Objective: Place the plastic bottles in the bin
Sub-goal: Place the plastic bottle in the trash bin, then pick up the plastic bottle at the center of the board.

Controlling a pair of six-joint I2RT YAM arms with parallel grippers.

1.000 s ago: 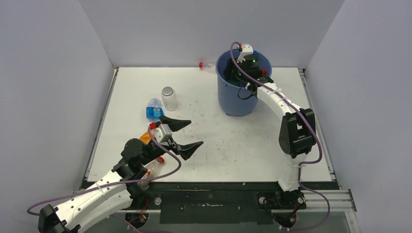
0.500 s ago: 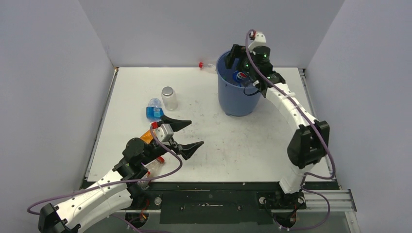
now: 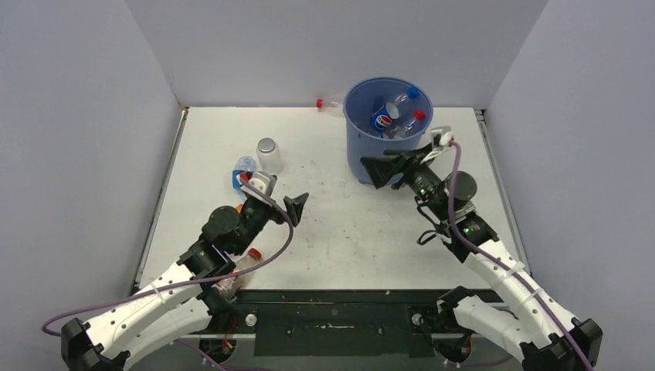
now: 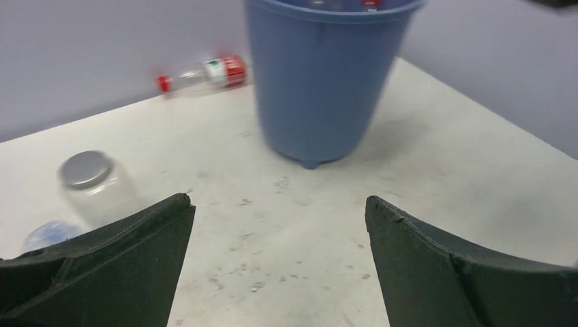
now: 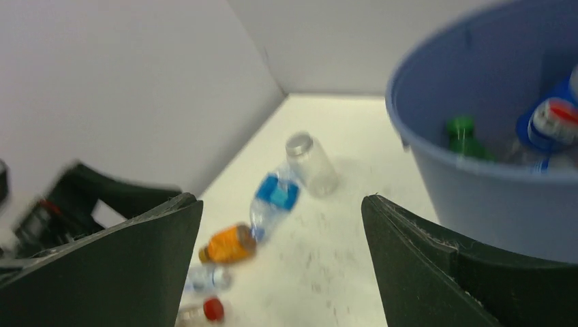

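Bin (image 3: 363, 158) of bottles (image 3: 382, 121) on scuffed white table (image 3: 347, 232), grey walls (image 3: 293, 46) around; left hand (image 4: 276, 204), right hand (image 5: 279, 199) both apart, empty.

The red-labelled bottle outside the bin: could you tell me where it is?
Top view: the red-labelled bottle lies at the far edge of the table, just left of the bin.

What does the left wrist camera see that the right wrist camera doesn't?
Only the left wrist camera shows the red-labelled bottle lying by the back wall, and the outside of the blue bin right down to its base. Only the right wrist camera shows the orange bottle, a red-capped bottle near it, and bottles inside the bin, one with a green cap. Both show the bin, the clear jar with a silver lid, and the white table.
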